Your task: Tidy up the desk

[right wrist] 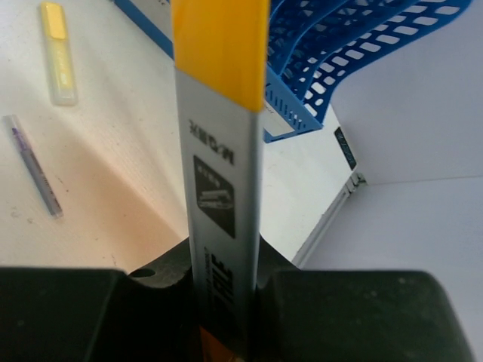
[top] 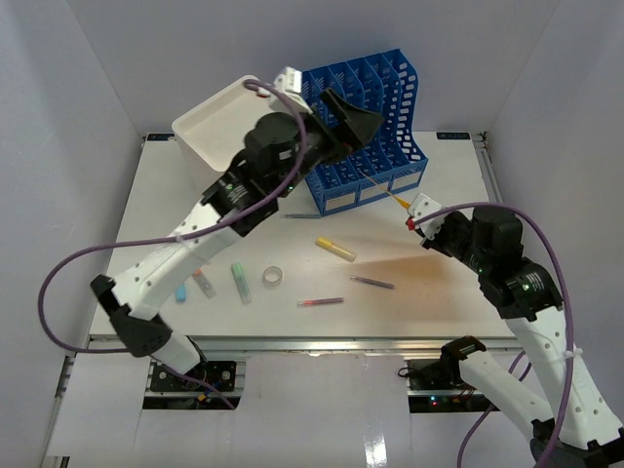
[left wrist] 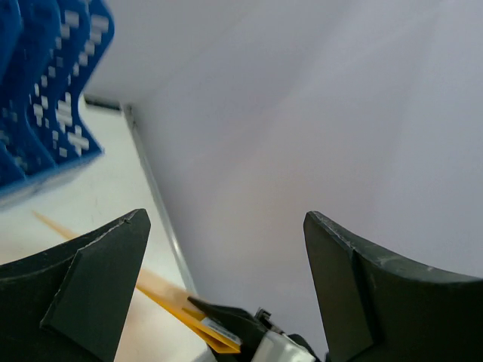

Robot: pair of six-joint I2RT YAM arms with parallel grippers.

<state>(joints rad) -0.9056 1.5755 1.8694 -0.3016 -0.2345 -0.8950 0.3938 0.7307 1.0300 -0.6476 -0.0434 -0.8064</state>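
Observation:
The desk (top: 450, 180) is a white tabletop with a metal rail at the front. My right gripper (top: 417, 213) is shut on a thin yellow and grey file folder (top: 388, 193), holding it edge-up just in front of the blue file rack (top: 375, 117). In the right wrist view the folder (right wrist: 219, 151) rises from between the closed jaws of that gripper (right wrist: 226, 279) toward the rack (right wrist: 317, 68). My left gripper (top: 356, 122) is open and empty, raised beside the rack's upper front. In its wrist view (left wrist: 226, 226) the folder (left wrist: 162, 292) shows below.
A white drawer box (top: 219, 122) stands at the back left. On the desk lie a yellow highlighter (top: 334, 250), a tape roll (top: 273, 278), a green marker (top: 241, 283), a red pen (top: 320, 301), a purple pen (top: 372, 283) and small items (top: 192, 287) at left.

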